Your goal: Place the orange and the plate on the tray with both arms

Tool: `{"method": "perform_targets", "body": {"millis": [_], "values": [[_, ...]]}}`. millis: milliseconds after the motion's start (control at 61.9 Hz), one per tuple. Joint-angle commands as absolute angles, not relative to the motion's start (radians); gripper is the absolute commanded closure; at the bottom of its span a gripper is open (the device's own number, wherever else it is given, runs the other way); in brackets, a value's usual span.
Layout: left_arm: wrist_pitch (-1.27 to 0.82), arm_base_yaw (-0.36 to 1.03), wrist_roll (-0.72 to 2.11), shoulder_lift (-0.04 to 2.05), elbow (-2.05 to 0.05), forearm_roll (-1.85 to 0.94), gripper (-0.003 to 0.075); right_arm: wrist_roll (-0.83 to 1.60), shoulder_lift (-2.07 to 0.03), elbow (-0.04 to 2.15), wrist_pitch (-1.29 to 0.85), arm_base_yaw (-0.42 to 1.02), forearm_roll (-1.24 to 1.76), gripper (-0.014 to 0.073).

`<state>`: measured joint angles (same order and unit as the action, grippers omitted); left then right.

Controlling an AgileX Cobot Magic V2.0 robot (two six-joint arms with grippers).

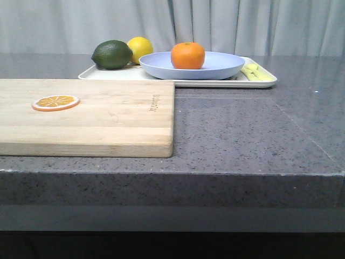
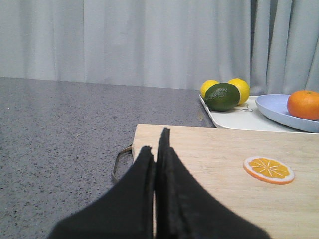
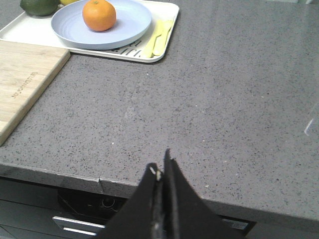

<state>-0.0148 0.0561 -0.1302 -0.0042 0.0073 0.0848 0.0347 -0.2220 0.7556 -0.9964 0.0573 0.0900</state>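
The orange (image 1: 187,55) sits on the lavender-blue plate (image 1: 221,67), and the plate rests on the white tray (image 1: 262,82) at the back of the counter. They also show in the right wrist view: orange (image 3: 99,15), plate (image 3: 129,22), tray (image 3: 167,35). In the left wrist view the orange (image 2: 304,104) and plate (image 2: 274,107) are at the edge. My left gripper (image 2: 155,142) is shut and empty over the near end of the wooden cutting board (image 2: 214,164). My right gripper (image 3: 160,167) is shut and empty above the counter's front edge. Neither gripper shows in the front view.
A dark green avocado (image 1: 112,54) and a yellow lemon (image 1: 140,48) lie on the tray's left part, with pale yellow cutlery (image 1: 256,73) on its right. An orange slice (image 1: 55,102) lies on the cutting board (image 1: 108,118). Grey curtains hang behind.
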Motion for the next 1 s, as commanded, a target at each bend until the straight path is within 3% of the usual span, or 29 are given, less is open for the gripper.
{"method": "perform_targets", "body": {"millis": [0, 162, 986], "values": [[0.052, 0.055, -0.121, -0.024, 0.035, 0.073, 0.074, 0.034, -0.236, 0.779, -0.924, 0.056, 0.08, 0.0661], [0.049, 0.055, 0.01, -0.024, 0.035, -0.052, 0.074, 0.034, -0.236, 0.779, -0.924, 0.056, 0.08, 0.0661], [0.048, 0.058, -0.103, -0.023, 0.035, 0.052, 0.074, 0.034, -0.236, 0.779, -0.924, 0.056, 0.08, 0.0661]]}}
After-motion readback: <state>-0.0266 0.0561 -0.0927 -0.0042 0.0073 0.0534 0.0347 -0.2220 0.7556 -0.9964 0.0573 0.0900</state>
